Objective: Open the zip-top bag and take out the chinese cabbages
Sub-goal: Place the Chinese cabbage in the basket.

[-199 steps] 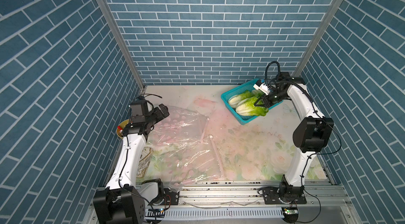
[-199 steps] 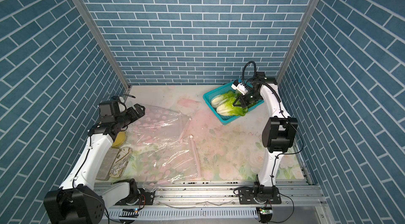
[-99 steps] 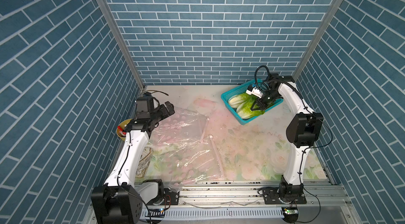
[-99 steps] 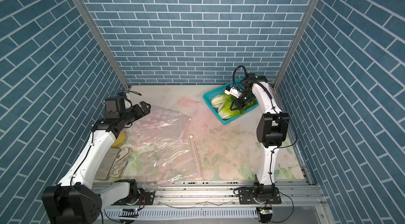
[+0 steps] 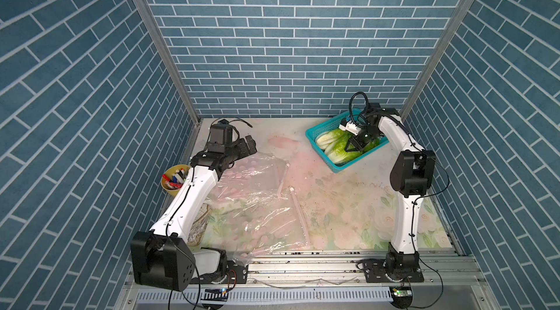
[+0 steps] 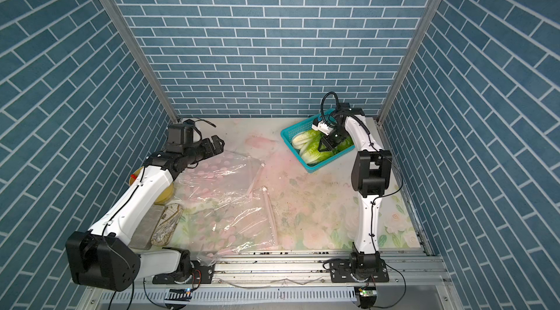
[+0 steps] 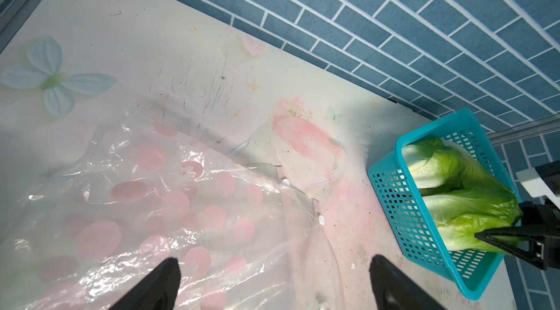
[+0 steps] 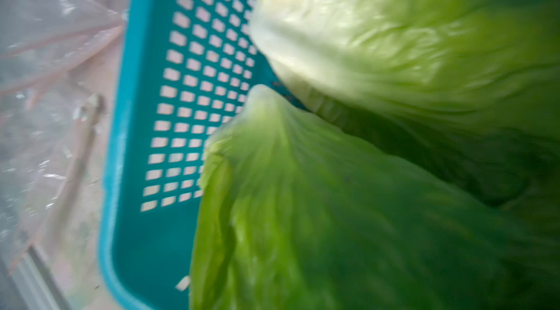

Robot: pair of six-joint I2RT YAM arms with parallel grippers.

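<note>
The chinese cabbages (image 5: 331, 138) (image 6: 315, 157) lie in a teal basket (image 5: 319, 151) (image 6: 295, 152) at the back right, whitish bases toward the table's middle. My right gripper (image 5: 353, 148) (image 6: 325, 147) hangs low over their leafy ends with its jaws apart; one finger (image 7: 509, 240) lies against a cabbage (image 7: 463, 211). The right wrist view is blurred and filled by cabbages (image 8: 303, 202); no fingers show there. The clear zip-top bag (image 5: 251, 190) (image 6: 218, 190) (image 7: 136, 202) with pink dots lies flat at centre left. My left gripper (image 5: 251, 145) (image 7: 274, 266) is open above its far end.
A yellow cup of pens (image 5: 174, 179) stands by the left wall. A patterned pouch (image 6: 165, 223) lies beside my left arm. Brick walls close in three sides, and a metal rail (image 5: 303, 263) runs along the front.
My right gripper has come down and forward over the cabbages in the basket, and its jaws have parted. My left gripper has swung right, over the bag's far end, still open.
</note>
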